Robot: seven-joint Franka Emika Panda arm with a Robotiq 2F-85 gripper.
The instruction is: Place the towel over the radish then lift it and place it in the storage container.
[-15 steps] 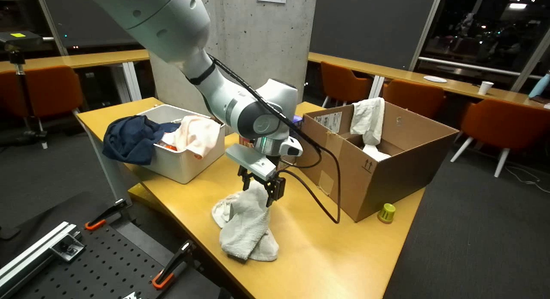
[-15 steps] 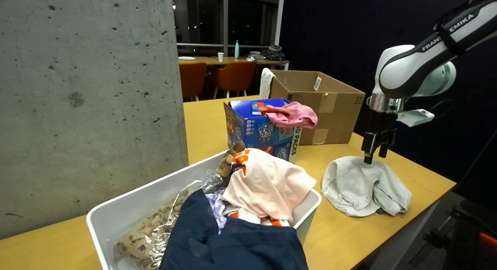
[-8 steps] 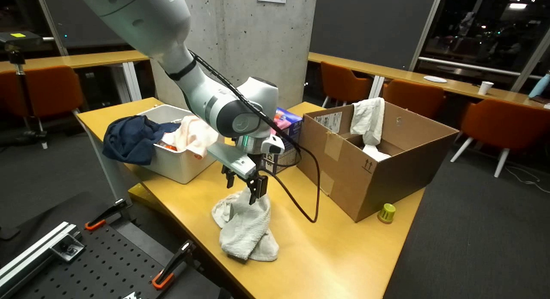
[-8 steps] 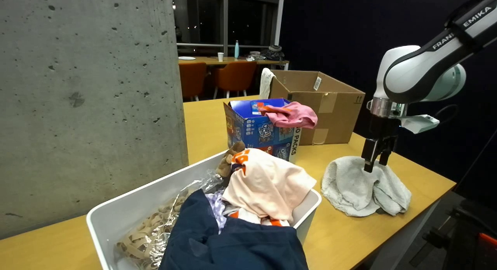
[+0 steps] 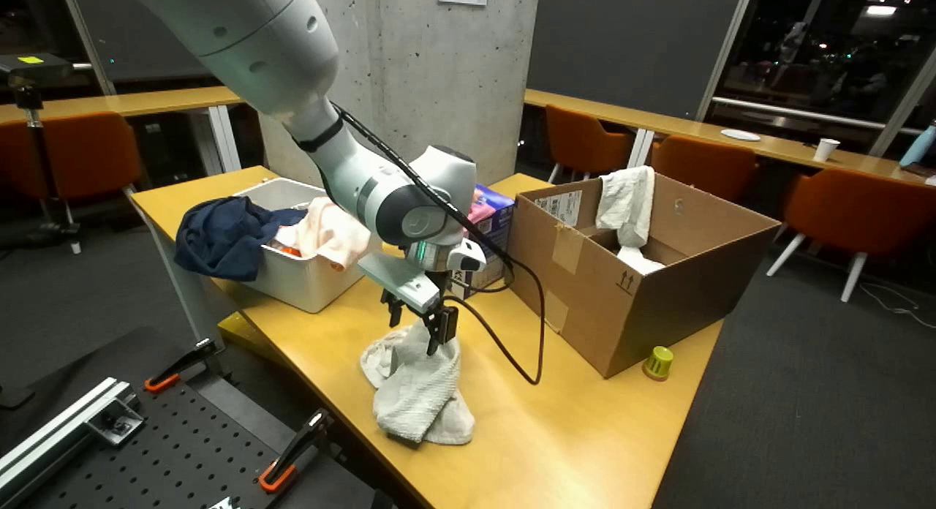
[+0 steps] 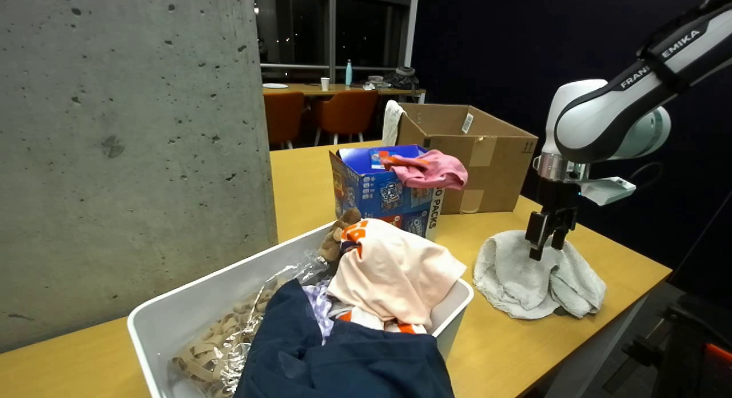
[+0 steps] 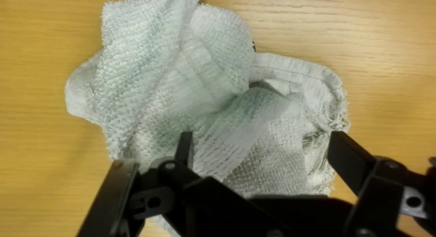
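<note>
A crumpled grey-white towel (image 5: 417,403) lies on the table near its edge, and it also shows in an exterior view (image 6: 514,278) and in the wrist view (image 7: 146,77). No radish shows; it is hidden or out of view. A small dark thing (image 5: 404,442) peeks from under the towel's edge; I cannot tell what it is. My gripper (image 5: 414,338) is open and empty, pointing down just above the towel, as an exterior view (image 6: 546,251) shows. In the wrist view its fingers (image 7: 261,136) stand wide apart over the towel's folded middle and frayed edge. Contact is unclear.
A white bin (image 5: 322,289) holds navy and peach cloths and a plastic bag. A large cardboard box (image 5: 585,311) has a white cloth over its side. A blue snack box (image 6: 394,198) with pink cloth stands between. A green-yellow cup (image 5: 658,364) sits by the cardboard box.
My gripper has shifted left in an exterior view and come down lower over the towel in the other. The towel has not moved.
</note>
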